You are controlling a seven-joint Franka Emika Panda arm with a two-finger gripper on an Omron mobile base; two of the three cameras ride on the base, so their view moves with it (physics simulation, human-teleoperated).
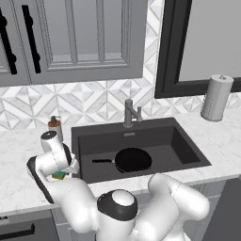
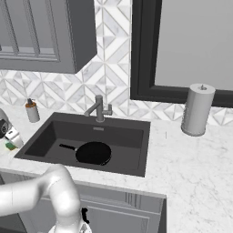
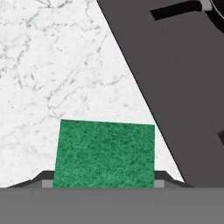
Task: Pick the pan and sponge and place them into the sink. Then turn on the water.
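Gripper [image 1: 65,173] is seen lowered over the marble counter [image 1: 21,155] just left of the sink [image 1: 188,149], with the sponge [image 3: 105,153] lying between its fingers; in the hand view the two dark tips are seen flanking the green block at its left and right lower corners, but whether they press on it cannot be told.

From the left base view, the sink is shown as a wide dark basin with the pan [image 1: 132,159] resting flat on its floor, handle pointing left toward the gripper's side, and the grey faucet [image 1: 130,113] standing at the back edge. No stream is seen at the spout. In that view the sponge is reduced to a small green and yellow patch under the wrist, beside the sink's front left corner.

From the right base view, the far right of the counter is better shown: a paper towel roll [image 2: 197,109] stands upright well apart from the sink, under a dark-framed window [image 2: 191,45]. A soap dispenser [image 2: 32,110] is seen near the back left corner of the basin.

In the hand view, the sponge's green top is seen squarely, lying on the marble close to the sink's rim, and part of the pan handle [image 3: 175,9] is caught at the upper right.
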